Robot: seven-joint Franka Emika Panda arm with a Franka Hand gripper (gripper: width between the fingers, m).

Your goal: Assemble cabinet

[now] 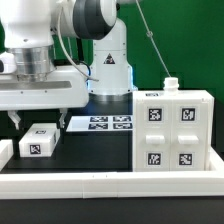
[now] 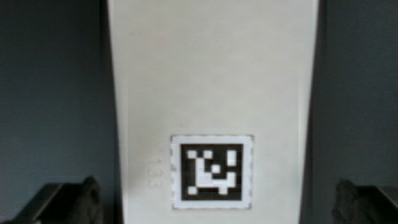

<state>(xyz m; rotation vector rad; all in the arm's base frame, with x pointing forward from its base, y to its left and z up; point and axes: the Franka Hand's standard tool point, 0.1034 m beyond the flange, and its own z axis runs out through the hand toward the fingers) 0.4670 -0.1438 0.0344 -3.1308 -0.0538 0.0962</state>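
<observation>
1. Gripper point(image 1: 39, 124) point(image 2: 214, 205) of the single arm point(image 1: 40, 60), pointing straight down, with its jaws spread wide and clasping nothing.
2. Its two dark fingers point(image 1: 15, 120) point(image 2: 71, 200) stand one on each side of a small white block point(image 1: 40, 141) point(image 2: 214, 90). In the wrist view a thin dark gap shows between each finger and the block's side, so neither one touches it.
3. The block lies flat, directly beneath the gripper, on the black table point(image 1: 95, 150). Its upper face carries a black-and-white square tag point(image 2: 214, 171), which sits between the two fingertips.
4. Just beside the gripper, at the exterior view's left edge, is the corner of another white part point(image 1: 5, 150). The frame cuts it off, and I cannot tell what it is.
5. Beyond the gripper, toward the exterior view's right, the marker board point(image 1: 105, 122) lies flat on the table near the robot's white base point(image 1: 110, 70).
6. The cabinet point(image 1: 175, 130) stands upright, well apart from the gripper on the exterior view's right. It is a large white box whose front shows four square tags in a two-by-two grid, with a small white peg point(image 1: 170, 86) on its top.
7. A low white border rail point(image 1: 100, 180) runs along the table edge nearer the camera than the gripper, passing in front of both the block and the cabinet.
</observation>
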